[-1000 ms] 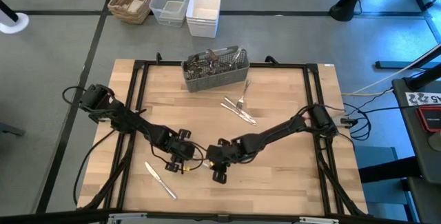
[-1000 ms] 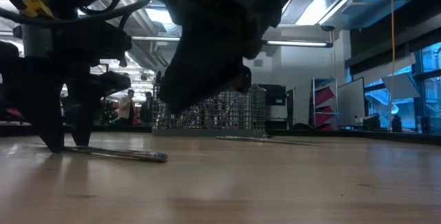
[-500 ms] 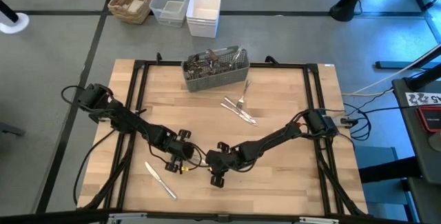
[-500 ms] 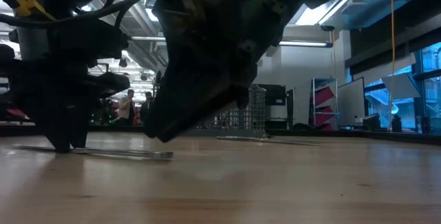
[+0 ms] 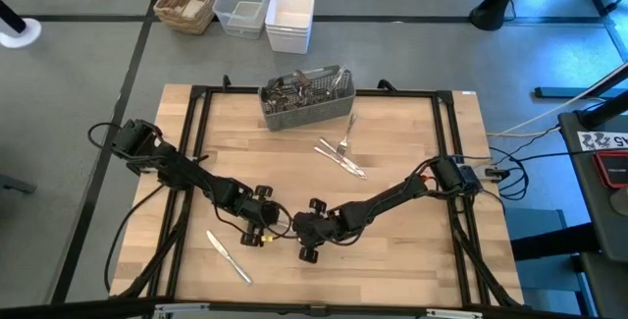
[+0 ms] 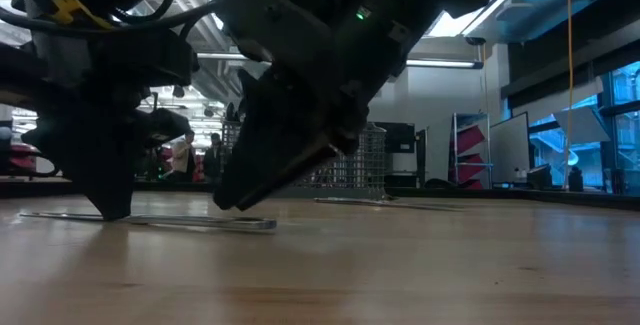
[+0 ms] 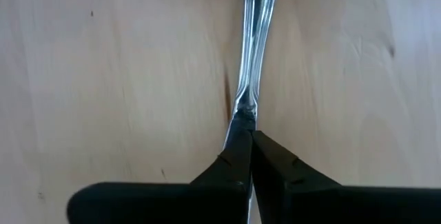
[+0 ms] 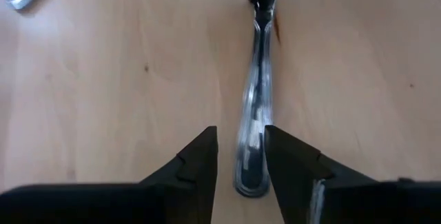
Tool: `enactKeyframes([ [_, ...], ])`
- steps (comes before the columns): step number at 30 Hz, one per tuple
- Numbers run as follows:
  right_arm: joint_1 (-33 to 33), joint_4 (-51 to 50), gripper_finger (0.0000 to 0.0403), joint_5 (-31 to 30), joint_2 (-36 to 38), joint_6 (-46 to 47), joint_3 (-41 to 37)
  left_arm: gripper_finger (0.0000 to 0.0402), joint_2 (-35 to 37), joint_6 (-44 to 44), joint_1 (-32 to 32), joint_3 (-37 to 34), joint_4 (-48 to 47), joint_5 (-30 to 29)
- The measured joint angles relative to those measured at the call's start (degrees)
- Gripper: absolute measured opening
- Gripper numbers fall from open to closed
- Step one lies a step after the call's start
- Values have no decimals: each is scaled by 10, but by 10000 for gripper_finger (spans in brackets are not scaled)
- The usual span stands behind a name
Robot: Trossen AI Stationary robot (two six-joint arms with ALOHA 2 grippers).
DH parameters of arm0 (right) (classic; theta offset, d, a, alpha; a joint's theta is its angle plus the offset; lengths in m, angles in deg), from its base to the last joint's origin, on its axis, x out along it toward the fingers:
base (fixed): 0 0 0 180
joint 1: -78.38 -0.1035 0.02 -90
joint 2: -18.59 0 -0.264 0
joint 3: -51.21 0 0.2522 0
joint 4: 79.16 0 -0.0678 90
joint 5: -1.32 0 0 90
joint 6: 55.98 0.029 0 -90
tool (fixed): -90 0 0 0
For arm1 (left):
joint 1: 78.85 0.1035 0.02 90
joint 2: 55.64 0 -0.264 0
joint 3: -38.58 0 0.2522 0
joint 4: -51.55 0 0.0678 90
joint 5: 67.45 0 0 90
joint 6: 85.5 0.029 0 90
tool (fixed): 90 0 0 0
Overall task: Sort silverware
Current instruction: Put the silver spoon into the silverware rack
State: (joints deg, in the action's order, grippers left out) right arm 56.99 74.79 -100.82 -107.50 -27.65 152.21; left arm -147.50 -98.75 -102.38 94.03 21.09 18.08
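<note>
Left hand (image 7: 249, 124) pinches utensil neck; right hand (image 8: 241, 156) straddles opposite end.

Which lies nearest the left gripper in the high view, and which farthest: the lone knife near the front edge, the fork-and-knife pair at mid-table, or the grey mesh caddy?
From the left gripper:
1. The silver table knife, just beside it toward the table's front-left.
2. The crossed silver fork and knife, mid-table toward the right.
3. The grey mesh metal caddy, at the far edge.

Room: grey floor (image 5: 78, 83) around wood worktop (image 5: 412, 162). Beyond worktop's far edge: wicker basket (image 5: 187, 0), clear tub (image 5: 242, 3), white bins (image 5: 289, 19). Behind worktop: ceiling strip lights (image 6: 430, 63), red shelving (image 6: 470, 145), windows (image 6: 610, 125).
</note>
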Motion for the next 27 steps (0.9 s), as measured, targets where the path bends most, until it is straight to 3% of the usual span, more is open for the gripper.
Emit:
enactKeyframes([
  [20,-1,-11,121,-17,-29,-17,2,1,0,-20,0,-1,8,4],
  [27,0,-10,70,-1,-30,-15,2,11,0,-30,-1,-1,25,10],
])
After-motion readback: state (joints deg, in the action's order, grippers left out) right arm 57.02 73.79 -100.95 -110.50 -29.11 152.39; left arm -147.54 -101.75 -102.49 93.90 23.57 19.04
